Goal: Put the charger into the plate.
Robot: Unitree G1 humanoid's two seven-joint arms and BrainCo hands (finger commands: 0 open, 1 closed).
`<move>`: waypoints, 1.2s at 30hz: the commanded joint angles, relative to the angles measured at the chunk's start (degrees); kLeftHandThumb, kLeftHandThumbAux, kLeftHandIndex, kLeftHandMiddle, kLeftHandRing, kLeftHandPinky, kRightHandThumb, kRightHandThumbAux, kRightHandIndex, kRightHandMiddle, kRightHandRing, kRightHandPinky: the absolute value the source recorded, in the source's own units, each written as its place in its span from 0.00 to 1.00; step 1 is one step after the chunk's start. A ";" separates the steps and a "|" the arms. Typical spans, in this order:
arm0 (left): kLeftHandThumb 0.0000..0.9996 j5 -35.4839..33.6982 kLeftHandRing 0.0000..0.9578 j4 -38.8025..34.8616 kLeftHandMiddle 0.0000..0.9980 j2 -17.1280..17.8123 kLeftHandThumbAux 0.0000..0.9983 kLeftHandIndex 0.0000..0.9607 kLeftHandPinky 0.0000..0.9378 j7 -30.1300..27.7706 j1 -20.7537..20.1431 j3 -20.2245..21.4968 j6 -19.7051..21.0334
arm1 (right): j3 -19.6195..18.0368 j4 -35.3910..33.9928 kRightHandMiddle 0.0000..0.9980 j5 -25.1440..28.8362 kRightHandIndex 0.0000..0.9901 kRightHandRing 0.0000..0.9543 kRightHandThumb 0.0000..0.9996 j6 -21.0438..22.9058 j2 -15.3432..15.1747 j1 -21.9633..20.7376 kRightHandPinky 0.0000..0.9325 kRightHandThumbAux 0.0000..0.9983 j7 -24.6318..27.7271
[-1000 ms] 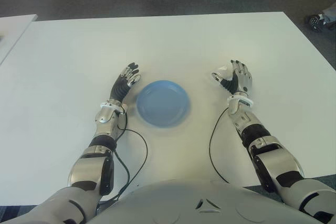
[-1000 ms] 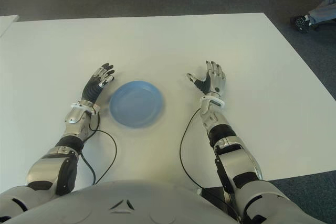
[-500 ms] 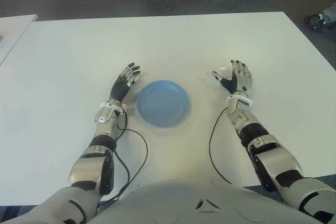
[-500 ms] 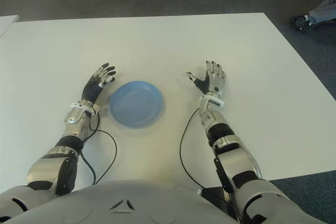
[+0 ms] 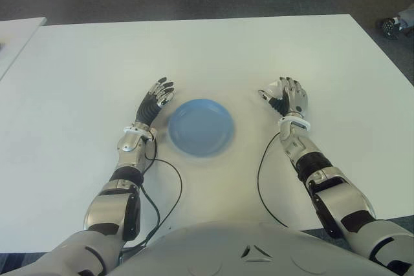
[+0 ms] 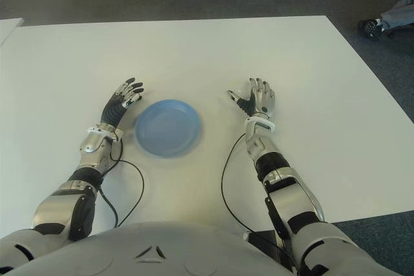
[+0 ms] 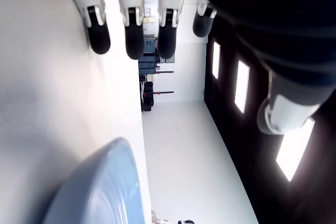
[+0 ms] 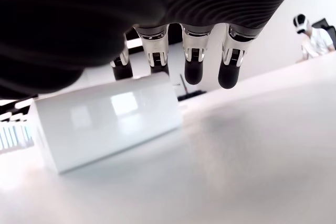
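Observation:
The blue plate (image 5: 200,127) lies on the white table (image 5: 213,56) between my two hands. Right of the plate, a white block-shaped charger (image 8: 105,119) rests flat on the table, also seen as a white charger (image 5: 274,86) at my right palm. My right hand (image 5: 286,92) hovers over it, its fingers (image 8: 191,59) reaching down past the block's far side without closing on it. On the other side of the plate my left hand (image 5: 158,94) is idle, with straight spread fingers (image 7: 134,32) and nothing in it.
Black cables (image 5: 261,176) trail from both wrists across the table's near part. A second white table (image 5: 16,37) stands at the far left. A person's shoe (image 5: 391,25) shows on the floor beyond the table's right corner.
My right hand has tipped forward and its fingers have bent lower over the charger. The left hand and the plate have not moved.

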 commanded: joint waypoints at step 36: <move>0.03 -0.87 0.17 -2.49 0.17 0.02 0.50 0.11 0.19 -3.76 3.11 -0.19 0.50 | 10.48 -26.78 0.00 -10.71 0.00 0.00 0.29 13.62 -9.79 7.56 0.00 0.12 41.86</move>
